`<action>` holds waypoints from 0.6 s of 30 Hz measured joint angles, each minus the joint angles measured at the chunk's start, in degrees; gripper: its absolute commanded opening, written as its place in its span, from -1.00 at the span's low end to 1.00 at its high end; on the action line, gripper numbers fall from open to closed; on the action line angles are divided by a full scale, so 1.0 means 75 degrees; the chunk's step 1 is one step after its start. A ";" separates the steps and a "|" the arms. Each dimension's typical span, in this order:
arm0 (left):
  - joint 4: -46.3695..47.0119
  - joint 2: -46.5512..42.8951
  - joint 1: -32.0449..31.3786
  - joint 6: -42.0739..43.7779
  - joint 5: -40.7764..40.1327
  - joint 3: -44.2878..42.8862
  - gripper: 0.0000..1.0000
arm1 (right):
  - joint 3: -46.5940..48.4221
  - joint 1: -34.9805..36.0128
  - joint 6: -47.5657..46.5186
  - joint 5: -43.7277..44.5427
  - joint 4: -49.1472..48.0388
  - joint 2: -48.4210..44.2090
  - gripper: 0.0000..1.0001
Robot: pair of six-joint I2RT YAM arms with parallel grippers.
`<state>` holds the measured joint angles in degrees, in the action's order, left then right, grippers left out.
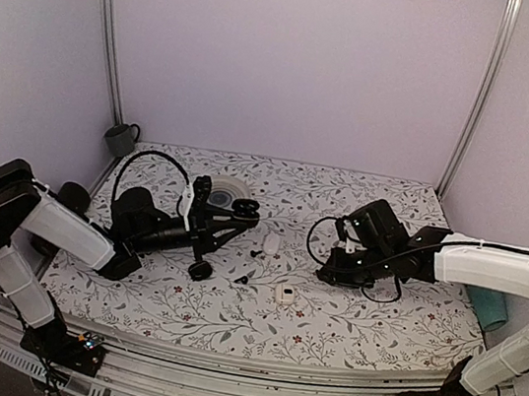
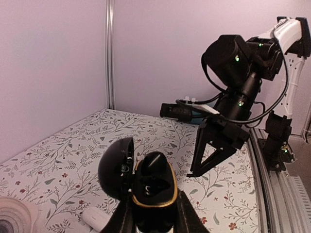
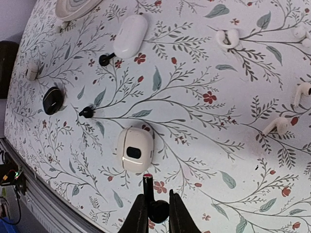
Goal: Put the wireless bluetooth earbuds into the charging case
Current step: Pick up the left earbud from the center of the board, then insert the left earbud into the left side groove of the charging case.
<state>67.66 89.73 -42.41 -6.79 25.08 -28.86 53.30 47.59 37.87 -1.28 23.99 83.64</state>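
My left gripper (image 2: 154, 214) is shut on the open black charging case (image 2: 153, 187). The case has a gold rim, and its lid (image 2: 116, 167) swings out to the left. From above, that gripper (image 1: 227, 217) hangs left of centre. My right gripper (image 3: 156, 208) is shut on one glossy black earbud (image 3: 158, 209), stem pointing forward, well above the cloth. In the left wrist view the right gripper (image 2: 190, 174) hovers to the right of the case, apart from it. Two more black earbuds (image 3: 104, 59) (image 3: 87, 112) lie on the cloth, also seen from above (image 1: 256, 254) (image 1: 243, 277).
Two white cases (image 3: 131, 36) (image 3: 135, 149) lie on the floral cloth, and several white earbuds (image 3: 277, 125) are scattered to the right. A black round part (image 3: 52, 100), black headphones (image 1: 149, 171), a white roll (image 1: 225, 192) and a grey mug (image 1: 121, 139) sit left and back.
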 measured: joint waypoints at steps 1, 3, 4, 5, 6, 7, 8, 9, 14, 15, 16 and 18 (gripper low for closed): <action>0.0067 0.0140 -0.0029 0.0035 -0.0044 -0.0003 -1.00 | 0.0073 -0.0006 -0.0087 -0.0192 -0.0003 -0.0012 -0.70; 0.0160 0.0385 -0.0082 0.0108 -0.0140 -0.0003 -1.00 | 0.0198 -0.0017 -0.0230 -0.0644 -0.0003 -0.0041 -0.70; 0.0213 0.0501 -0.0117 0.0140 -0.0204 -0.0006 -1.00 | 0.0242 -0.0026 -0.0262 -0.0845 -0.0003 -0.0052 -0.70; 0.0251 0.0586 -0.0143 0.0169 -0.0248 -0.0009 -1.00 | 0.0300 -0.0044 -0.0315 -0.1067 0.0000 -0.0055 -0.70; 0.0306 0.0685 -0.0178 0.0198 -0.0294 -0.0015 -1.00 | 0.0353 -0.0055 -0.0350 -0.1236 0.0000 -0.0055 -0.70; 0.0405 0.0813 -0.0204 0.0256 -0.0367 -0.0026 -1.00 | 0.0414 -0.0070 -0.0385 -0.1457 -0.0003 -0.0055 -0.70; 0.0437 0.0866 -0.0239 0.0280 -0.0393 -0.0032 -1.00 | 0.0484 -0.0082 -0.0417 -0.1687 0.0000 -0.0055 -0.70; 0.0516 0.0956 -0.0274 0.0341 -0.0452 -0.0035 -1.00 | 0.0562 -0.0087 -0.0437 -0.1912 0.0003 -0.0055 -0.70; 0.0807 0.1241 -0.0493 0.0723 -0.0723 -0.0058 -1.00 | 0.0988 -0.0108 -0.0458 -0.2996 0.0009 0.0003 -0.70; 0.0880 0.1291 -0.0548 0.0833 -0.0784 -0.0067 -1.00 | 0.1081 -0.0105 -0.0452 -0.3241 0.0006 0.0038 -0.71; 0.0927 0.1335 -0.0606 0.0941 -0.0831 -0.0079 -1.00 | 0.1163 -0.0105 -0.0443 -0.3448 0.0006 0.0087 -0.72; 0.1020 0.1437 -0.0714 0.1186 -0.0906 -0.0128 -1.00 | 0.1376 -0.0108 -0.0405 -0.3963 0.0000 0.0251 -0.73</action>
<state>75.31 100.51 -47.77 2.11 18.28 -29.82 63.61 46.78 34.83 -31.00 23.99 85.52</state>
